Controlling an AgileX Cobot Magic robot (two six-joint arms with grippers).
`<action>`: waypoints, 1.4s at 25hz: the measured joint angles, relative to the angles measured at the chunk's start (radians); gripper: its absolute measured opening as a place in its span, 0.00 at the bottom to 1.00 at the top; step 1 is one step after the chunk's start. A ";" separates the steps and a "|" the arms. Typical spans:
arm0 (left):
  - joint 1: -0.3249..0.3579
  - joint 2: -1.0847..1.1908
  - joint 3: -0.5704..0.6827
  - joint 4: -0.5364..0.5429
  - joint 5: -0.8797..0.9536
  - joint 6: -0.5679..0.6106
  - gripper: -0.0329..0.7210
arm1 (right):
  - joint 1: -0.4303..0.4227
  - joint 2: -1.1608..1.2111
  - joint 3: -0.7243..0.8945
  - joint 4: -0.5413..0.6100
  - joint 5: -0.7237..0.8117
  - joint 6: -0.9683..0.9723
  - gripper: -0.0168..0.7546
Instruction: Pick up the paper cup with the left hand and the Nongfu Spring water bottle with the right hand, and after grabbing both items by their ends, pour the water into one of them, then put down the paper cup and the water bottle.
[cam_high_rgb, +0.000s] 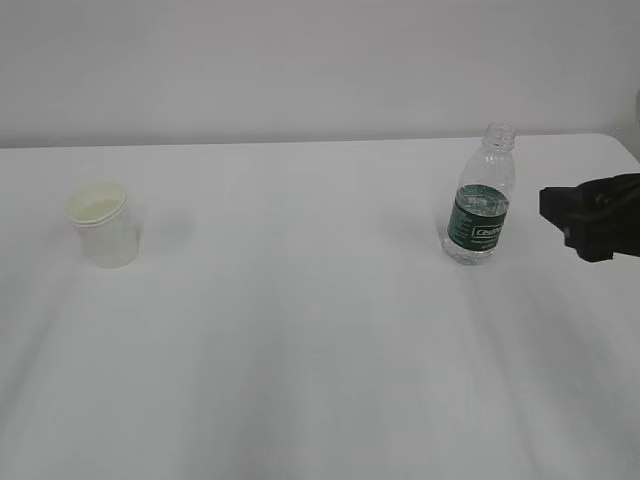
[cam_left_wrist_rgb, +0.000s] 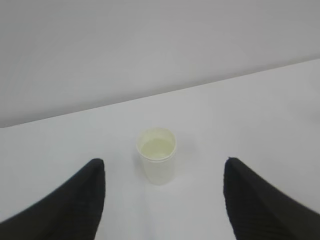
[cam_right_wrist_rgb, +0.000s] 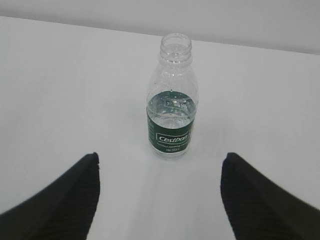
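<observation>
The paper cup (cam_high_rgb: 103, 222) stands upright at the left of the white table, its cream inside showing. In the left wrist view the paper cup (cam_left_wrist_rgb: 157, 155) sits just ahead of my left gripper (cam_left_wrist_rgb: 163, 161), which is open and apart from it, empty. The left hand does not show in the exterior view. The uncapped Cestbon water bottle (cam_high_rgb: 480, 200) stands upright at the right, with clear water (cam_right_wrist_rgb: 172, 107) reaching its green label. My right gripper (cam_high_rgb: 560, 212) hangs to its right. In the right wrist view the bottle (cam_right_wrist_rgb: 170, 115) is ahead of the open, empty right gripper (cam_right_wrist_rgb: 161, 155).
The white table (cam_high_rgb: 300, 330) stretches between cup and bottle with nothing else on it. Its far edge (cam_high_rgb: 300, 142) meets a plain pale wall.
</observation>
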 joint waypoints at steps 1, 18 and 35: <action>0.000 -0.009 0.000 -0.002 0.019 0.000 0.74 | 0.000 -0.017 0.000 -0.002 0.017 0.000 0.76; 0.000 -0.026 -0.134 0.016 0.337 -0.028 0.73 | 0.000 -0.318 0.002 -0.026 0.320 -0.003 0.76; 0.000 -0.343 -0.144 0.196 0.669 -0.240 0.73 | 0.000 -0.480 0.002 -0.044 0.571 -0.003 0.76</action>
